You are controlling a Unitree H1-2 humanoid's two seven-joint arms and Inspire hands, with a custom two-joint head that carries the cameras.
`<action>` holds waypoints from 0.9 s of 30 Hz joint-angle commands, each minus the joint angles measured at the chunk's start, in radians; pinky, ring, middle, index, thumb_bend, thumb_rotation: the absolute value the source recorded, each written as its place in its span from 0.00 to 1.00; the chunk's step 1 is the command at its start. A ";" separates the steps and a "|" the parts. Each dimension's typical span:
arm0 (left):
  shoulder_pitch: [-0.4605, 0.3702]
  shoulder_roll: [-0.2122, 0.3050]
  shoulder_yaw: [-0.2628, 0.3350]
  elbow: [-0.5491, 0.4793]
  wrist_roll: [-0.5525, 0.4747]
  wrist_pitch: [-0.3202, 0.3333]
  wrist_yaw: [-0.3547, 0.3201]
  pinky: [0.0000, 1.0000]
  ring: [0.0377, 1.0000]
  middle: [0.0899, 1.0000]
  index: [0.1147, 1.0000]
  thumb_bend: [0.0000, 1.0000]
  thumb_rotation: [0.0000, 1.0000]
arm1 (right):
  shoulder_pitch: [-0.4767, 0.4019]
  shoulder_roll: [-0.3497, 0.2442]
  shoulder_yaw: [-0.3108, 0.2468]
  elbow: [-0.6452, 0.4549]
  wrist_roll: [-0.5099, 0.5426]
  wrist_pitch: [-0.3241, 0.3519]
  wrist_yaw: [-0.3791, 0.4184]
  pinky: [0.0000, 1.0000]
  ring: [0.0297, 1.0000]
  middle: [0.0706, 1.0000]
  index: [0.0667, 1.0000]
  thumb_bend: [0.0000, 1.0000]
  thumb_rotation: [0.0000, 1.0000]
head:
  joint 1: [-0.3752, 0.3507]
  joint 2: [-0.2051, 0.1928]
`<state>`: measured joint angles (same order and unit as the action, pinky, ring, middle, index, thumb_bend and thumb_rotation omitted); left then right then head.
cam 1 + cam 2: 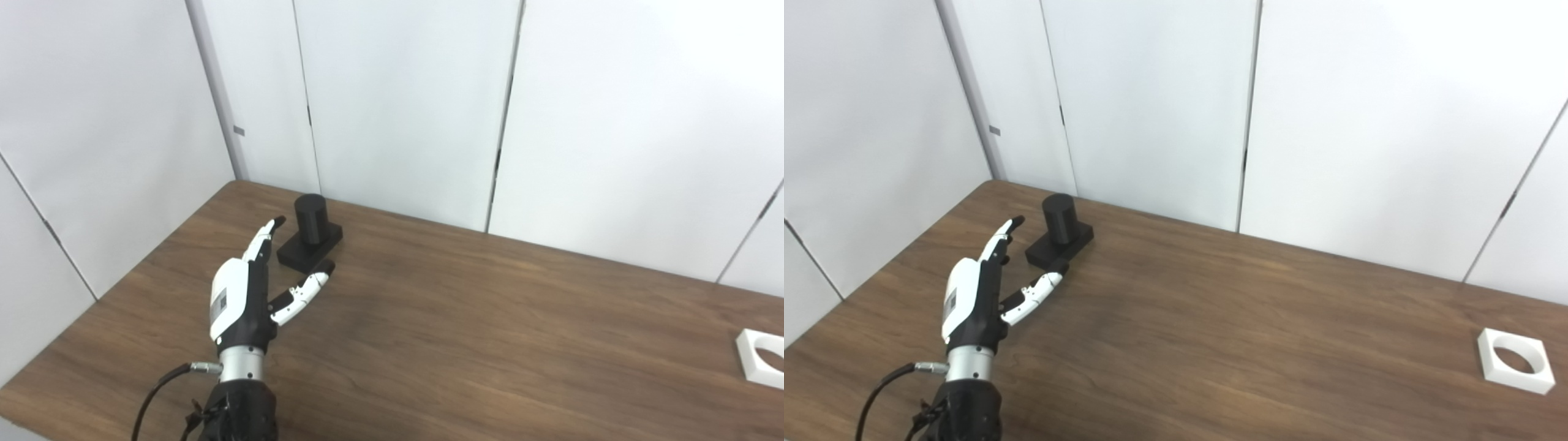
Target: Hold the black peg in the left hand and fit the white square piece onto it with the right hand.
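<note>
The black peg [310, 234], a short upright cylinder on a square black base, stands on the brown table [465, 331] near the far left corner. My left hand [245, 294] is open, fingers straight and thumb spread, just in front of the peg's base and slightly left of it; I cannot tell whether the thumb tip touches the base. The peg also shows in the right eye view [1059, 236], as does the left hand [977, 300]. The white square piece [1515, 360], with a round hole, lies flat near the table's right edge. My right hand is not in view.
White wall panels [398, 104] close off the table at the back and left, close behind the peg. A black cable [162, 386] loops out at the left wrist.
</note>
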<state>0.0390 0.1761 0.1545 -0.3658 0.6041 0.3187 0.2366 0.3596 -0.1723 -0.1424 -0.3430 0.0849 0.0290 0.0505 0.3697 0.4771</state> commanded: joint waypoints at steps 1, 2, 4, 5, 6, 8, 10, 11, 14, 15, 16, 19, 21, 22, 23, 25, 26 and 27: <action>-0.048 0.039 0.000 0.011 0.055 -0.004 0.014 0.81 0.90 0.91 0.89 0.83 0.64 | 0.011 -0.002 0.004 -0.005 -0.021 0.004 -0.001 0.96 0.93 0.89 0.94 0.47 1.00 | 0.000 0.002; -0.059 0.047 0.000 0.028 0.070 -0.003 0.017 0.81 0.91 0.91 0.89 0.83 0.64 | 0.012 -0.001 0.005 -0.007 -0.023 0.006 -0.001 0.96 0.93 0.89 0.94 0.47 1.00 | -0.003 0.002; -0.078 0.058 0.003 0.058 0.084 -0.004 0.024 0.80 0.90 0.90 0.88 0.87 0.64 | 0.013 0.002 0.005 -0.015 -0.025 0.015 -0.003 0.95 0.93 0.89 0.93 0.47 1.00 | -0.003 0.004; -0.092 0.065 0.006 0.080 0.086 -0.006 0.027 0.80 0.90 0.90 0.87 0.88 0.63 | 0.014 0.003 0.006 -0.018 -0.032 0.017 -0.005 0.96 0.93 0.89 0.93 0.47 1.00 | -0.003 0.005; -0.101 0.070 0.009 0.093 0.086 -0.007 0.029 0.80 0.91 0.90 0.87 0.89 0.62 | 0.014 0.003 0.006 -0.019 -0.037 0.018 -0.007 0.97 0.93 0.89 0.93 0.47 1.00 | -0.003 0.005; -0.125 0.089 0.008 0.127 0.097 0.000 0.026 0.81 0.91 0.90 0.87 0.90 0.61 | 0.015 0.002 0.007 -0.019 -0.036 0.016 -0.004 0.99 0.93 0.89 0.93 0.48 1.00 | -0.004 0.006; -0.147 0.106 0.006 0.160 0.113 0.012 0.023 0.82 0.92 0.90 0.86 0.91 0.62 | 0.016 0.001 0.007 -0.019 -0.032 0.014 -0.001 0.97 0.93 0.89 0.93 0.47 1.00 | -0.004 0.007; -0.155 0.113 0.005 0.175 0.118 0.017 0.022 0.82 0.92 0.90 0.86 0.91 0.62 | 0.017 0.001 0.007 -0.018 -0.034 0.012 -0.001 0.97 0.93 0.89 0.93 0.47 1.00 | -0.005 0.008; -0.182 0.138 -0.003 0.227 0.140 0.028 0.029 0.86 0.92 0.89 0.85 0.92 0.62 | 0.018 0.003 0.006 -0.022 -0.032 0.019 -0.004 0.97 0.92 0.88 0.93 0.49 1.00 | -0.005 0.009; -0.189 0.147 -0.007 0.243 0.149 0.030 0.032 0.86 0.92 0.89 0.85 0.92 0.63 | 0.018 0.004 0.007 -0.023 -0.034 0.021 -0.005 0.97 0.92 0.88 0.92 0.50 1.00 | -0.005 0.009; -0.196 0.155 -0.009 0.261 0.155 0.027 0.038 0.87 0.92 0.89 0.85 0.92 0.63 | 0.019 0.005 0.008 -0.025 -0.037 0.021 -0.006 0.96 0.91 0.88 0.92 0.51 1.00 | -0.005 0.009; -0.224 0.181 -0.022 0.318 0.175 0.028 0.047 0.90 0.90 0.88 0.83 0.93 0.62 | 0.019 0.006 0.010 -0.028 -0.043 0.023 -0.007 0.97 0.92 0.88 0.92 0.52 1.00 | -0.008 0.010; -0.239 0.192 -0.031 0.342 0.185 0.043 0.041 0.91 0.91 0.88 0.81 0.93 0.62 | 0.019 0.006 0.010 -0.030 -0.045 0.028 -0.008 0.98 0.92 0.88 0.92 0.52 1.00 | -0.011 0.011; -0.244 0.196 -0.035 0.349 0.187 0.048 0.040 0.92 0.91 0.88 0.81 0.92 0.62 | 0.019 0.007 0.010 -0.031 -0.045 0.030 -0.009 0.99 0.92 0.89 0.92 0.54 1.00 | -0.011 0.011; -0.251 0.202 -0.040 0.366 0.189 0.053 0.042 0.94 0.91 0.88 0.81 0.92 0.62 | 0.019 0.007 0.010 -0.033 -0.046 0.035 -0.010 1.00 0.92 0.88 0.92 0.56 1.00 | -0.011 0.012; -0.263 0.210 -0.050 0.392 0.195 0.069 0.040 0.94 0.92 0.88 0.80 0.92 0.63 | 0.021 0.008 0.011 -0.039 -0.053 0.042 -0.012 1.00 0.92 0.88 0.92 0.57 1.00 | -0.013 0.014; -0.269 0.212 -0.054 0.405 0.196 0.076 0.040 0.95 0.92 0.89 0.81 0.92 0.64 | 0.021 0.007 0.012 -0.039 -0.055 0.040 -0.012 1.00 0.92 0.88 0.92 0.58 1.00 | -0.013 0.014; -0.274 0.214 -0.057 0.416 0.197 0.081 0.040 0.96 0.92 0.89 0.81 0.92 0.64 | 0.022 0.008 0.013 -0.041 -0.057 0.040 -0.012 1.00 0.93 0.88 0.92 0.58 1.00 | -0.014 0.015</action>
<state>-0.1911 0.3556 0.0986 0.0580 0.7742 0.3941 0.2553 0.3730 -0.1679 -0.1319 -0.3727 0.0423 0.0584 0.0414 0.3544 0.4909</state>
